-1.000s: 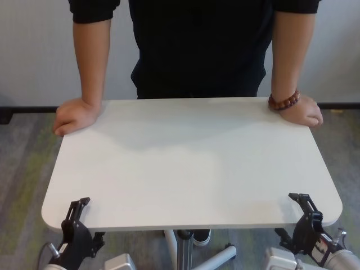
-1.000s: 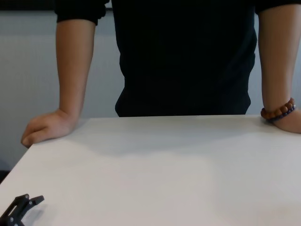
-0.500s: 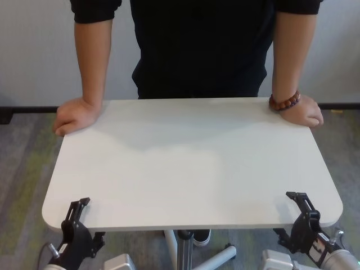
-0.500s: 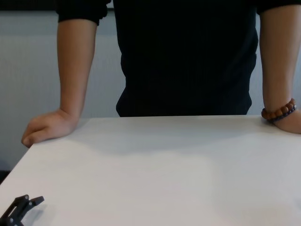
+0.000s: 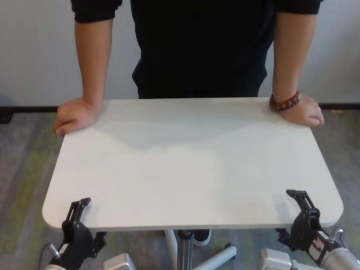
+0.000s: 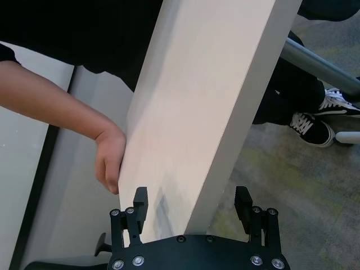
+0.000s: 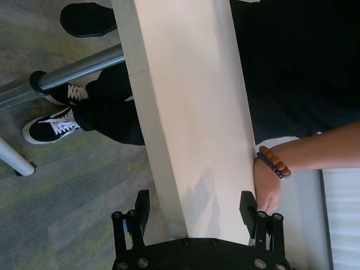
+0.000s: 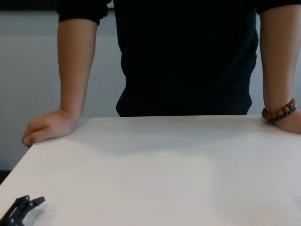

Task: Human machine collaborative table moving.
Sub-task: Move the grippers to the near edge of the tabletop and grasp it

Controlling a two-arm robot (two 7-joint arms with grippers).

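**Human:** Where is the desk sitting for you right now?

**Robot:** The desk (image 5: 191, 163) is standing between us. Its far corners are lying under your hands (image 5: 76, 115), and its near edge is running between the fingers of both my end effectors. My left end effector (image 6: 193, 205) is straddling the near left corner with its fingers spread, one above the top and one below. My right end effector (image 7: 194, 209) is doing the same at the near right corner. Neither is pinching the board.

**Human:** So what are you worrying about?

**Robot:** If you are starting to push or pull now, I am judging that the edge could slide through my open fingers, or knock one. The desk, on its single pedestal leg (image 5: 184, 250), could then be swinging unevenly toward my body.
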